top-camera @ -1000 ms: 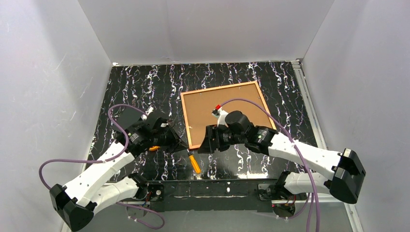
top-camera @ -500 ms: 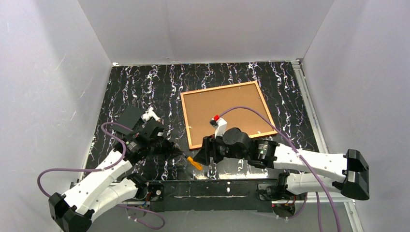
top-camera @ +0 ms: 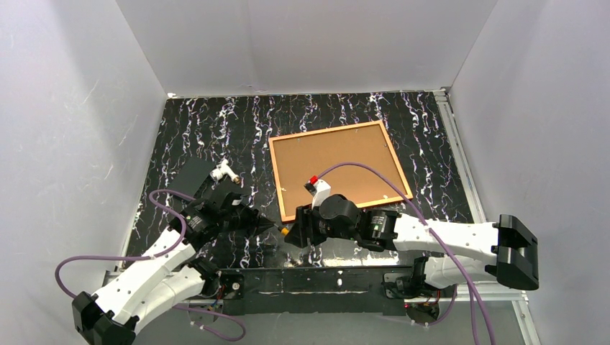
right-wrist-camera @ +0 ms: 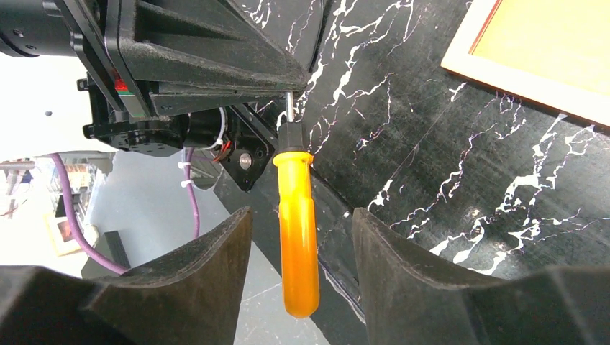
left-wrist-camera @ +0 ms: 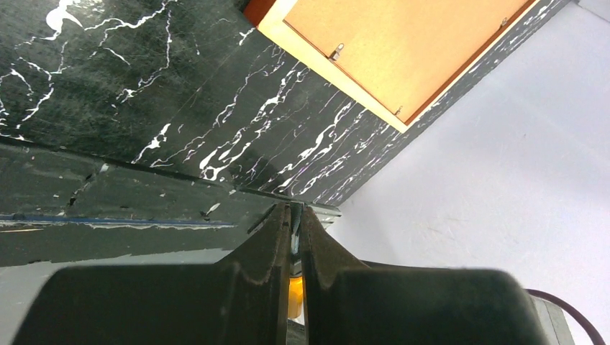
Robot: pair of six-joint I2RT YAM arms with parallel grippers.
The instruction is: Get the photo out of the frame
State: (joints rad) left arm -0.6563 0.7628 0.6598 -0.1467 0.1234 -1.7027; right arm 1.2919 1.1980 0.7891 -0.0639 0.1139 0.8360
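Observation:
The frame (top-camera: 276, 181) lies face down at the middle right of the table, and the photo's brown board back (top-camera: 338, 162) fills it. Both show in the left wrist view, the pale frame edge (left-wrist-camera: 324, 83) and the board (left-wrist-camera: 410, 43). My left gripper (top-camera: 270, 227) is shut on the metal shaft of an orange-handled screwdriver (right-wrist-camera: 297, 230), held near the frame's near-left corner. My right gripper (right-wrist-camera: 302, 251) is open, its jaws on either side of the orange handle without touching it. It shows in the top view (top-camera: 293, 231).
A dark flat rectangle (top-camera: 194, 172) and a small white part (top-camera: 224, 171) lie on the black marbled table left of the frame. The metal base rail (top-camera: 324, 277) runs along the near edge. White walls enclose the table.
My right gripper has moved from the frame's near edge towards the near left, and its open jaws now straddle the screwdriver handle. The left arm pulled back slightly, still holding the shaft.

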